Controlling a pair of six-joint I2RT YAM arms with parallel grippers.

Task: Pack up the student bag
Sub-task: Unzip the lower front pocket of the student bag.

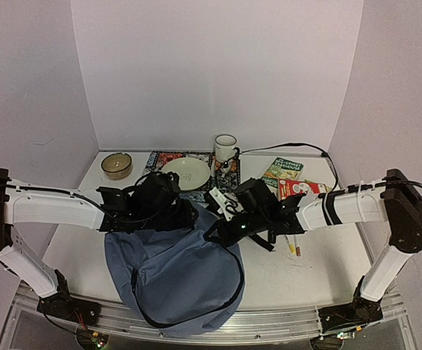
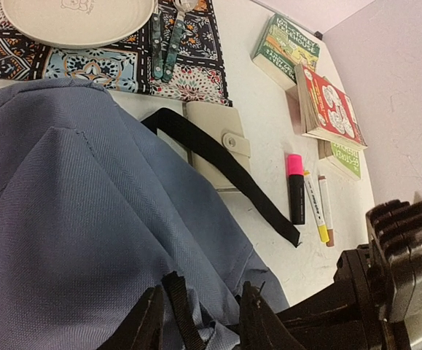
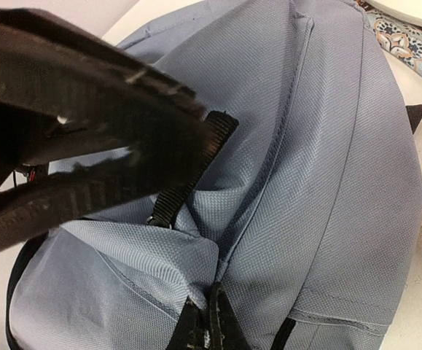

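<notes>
The student bag (image 1: pixel 170 270) is a large slate-blue backpack lying at the near middle of the table. It fills the left wrist view (image 2: pixel 72 204) and the right wrist view (image 3: pixel 327 160). My left gripper (image 1: pixel 165 206) is at the bag's top edge. Its jaws (image 2: pixel 200 317) are open around a short black webbing tab (image 2: pixel 178 302) and bunched blue fabric. That tab also shows in the right wrist view (image 3: pixel 196 164), beside the left gripper's fingers (image 3: pixel 108 109). My right gripper (image 1: pixel 224 230) (image 3: pixel 207 324) is shut on a fold of bag fabric at a seam.
A cream snap case (image 2: pixel 214 142) lies under a loose black strap (image 2: pixel 225 164) beside the bag. A pink highlighter (image 2: pixel 296 189), pens (image 2: pixel 316 208) and books (image 2: pixel 331 102) lie to the right. A plate (image 1: pixel 186 173) on a patterned mat, a mug (image 1: pixel 225 146) and a bowl (image 1: pixel 116 165) stand behind.
</notes>
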